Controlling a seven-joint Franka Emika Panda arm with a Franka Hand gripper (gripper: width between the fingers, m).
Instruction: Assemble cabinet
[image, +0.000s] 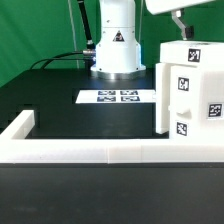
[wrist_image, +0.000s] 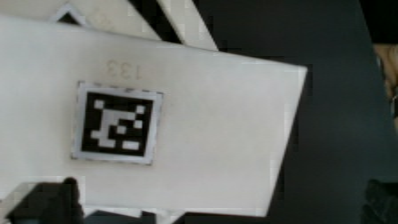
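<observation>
Cabinet (image: 188, 95) is standing upright on the black desk (image: 55, 100) at the exterior view's right, directly beneath the gripper (image: 184, 26), which is wide open. Marker board (image: 112, 97) is lying flat near the robot base (image: 116, 45). Green curtain is hanging behind.

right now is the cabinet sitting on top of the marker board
No, in the exterior view the cabinet stands at the right, apart from the marker board, which lies flat and bare.
</observation>
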